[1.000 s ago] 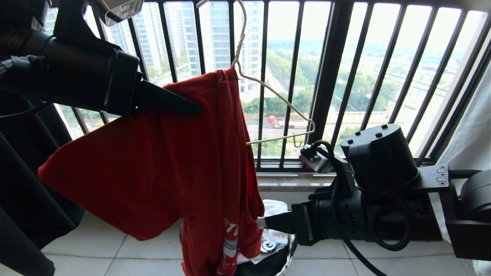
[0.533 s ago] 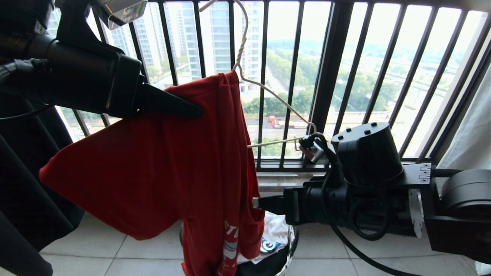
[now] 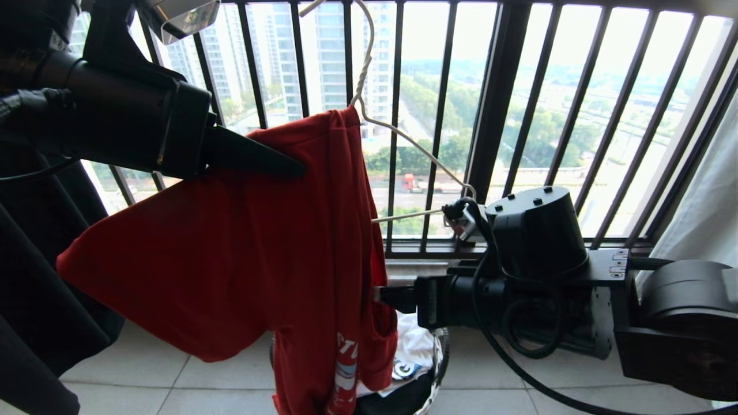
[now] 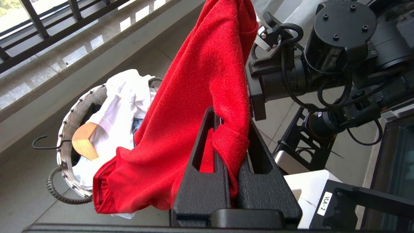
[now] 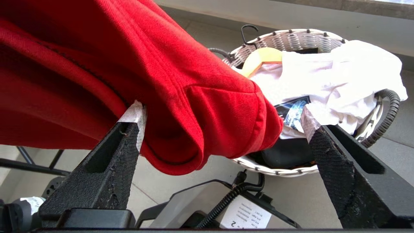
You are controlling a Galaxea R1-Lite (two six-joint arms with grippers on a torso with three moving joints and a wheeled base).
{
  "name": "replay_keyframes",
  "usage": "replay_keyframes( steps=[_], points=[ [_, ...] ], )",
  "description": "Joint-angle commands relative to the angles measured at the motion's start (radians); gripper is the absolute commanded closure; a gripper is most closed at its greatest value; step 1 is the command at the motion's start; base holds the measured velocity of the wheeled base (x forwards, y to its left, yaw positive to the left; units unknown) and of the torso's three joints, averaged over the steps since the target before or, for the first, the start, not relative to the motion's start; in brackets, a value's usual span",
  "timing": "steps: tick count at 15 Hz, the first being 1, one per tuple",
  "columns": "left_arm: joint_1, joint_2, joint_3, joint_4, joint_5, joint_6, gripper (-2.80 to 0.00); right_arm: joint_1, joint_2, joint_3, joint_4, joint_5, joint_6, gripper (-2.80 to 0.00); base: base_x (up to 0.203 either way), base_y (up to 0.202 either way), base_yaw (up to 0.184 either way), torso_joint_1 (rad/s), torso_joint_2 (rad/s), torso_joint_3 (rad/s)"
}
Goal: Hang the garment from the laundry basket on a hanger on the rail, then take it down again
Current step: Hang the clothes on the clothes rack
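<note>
Head view: the red garment (image 3: pixel 242 253) drapes over one shoulder of the wire hanger (image 3: pixel 403 144), whose other shoulder is bare; the left gripper (image 3: pixel 288 167) pinches red cloth high up, the right gripper (image 3: pixel 383 297) sits at the loose side edge above the laundry basket (image 3: pixel 438 357); left wrist view: its fingers (image 4: pixel 207 181) are pressed together on a fold; right wrist view: jaws spread wide around a hanging sleeve, one pad touching cloth
</note>
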Motion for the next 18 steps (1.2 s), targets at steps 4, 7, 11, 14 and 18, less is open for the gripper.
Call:
replay_keyframes(
  steps=[4, 7, 11, 14, 18],
  points=[
    [0.0, -0.015, 0.003, 0.004, -0.004, 0.0, 0.0, 0.018, 0.051, -0.026, -0.01, -0.033, 0.002, -2.8, 0.0, 0.0, 0.0, 0.0, 0.0, 0.0],
    [0.0, -0.017, 0.006, 0.004, -0.005, 0.0, 0.0, 0.02, 0.073, -0.033, -0.014, -0.059, -0.001, 0.0, 0.0, 0.0, 0.0, 0.0, 0.0, 0.0],
    [0.0, -0.017, 0.006, 0.004, -0.005, 0.0, 0.0, 0.01, 0.069, -0.033, -0.014, -0.065, 0.004, 0.0, 0.0, 0.0, 0.0, 0.0, 0.0, 0.0],
    [0.002, -0.018, 0.005, 0.004, -0.004, -0.002, 0.0, -0.049, 0.029, -0.031, -0.013, -0.067, 0.001, 0.0, 0.0, 0.0, 0.0, 0.0, 0.0, 0.0],
    [0.002, -0.025, -0.001, 0.003, -0.005, -0.024, 0.0, -0.124, 0.003, -0.033, -0.004, -0.065, -0.003, 0.0, 0.0, 0.0, 0.0, 0.0, 0.0, 0.0]
  ],
)
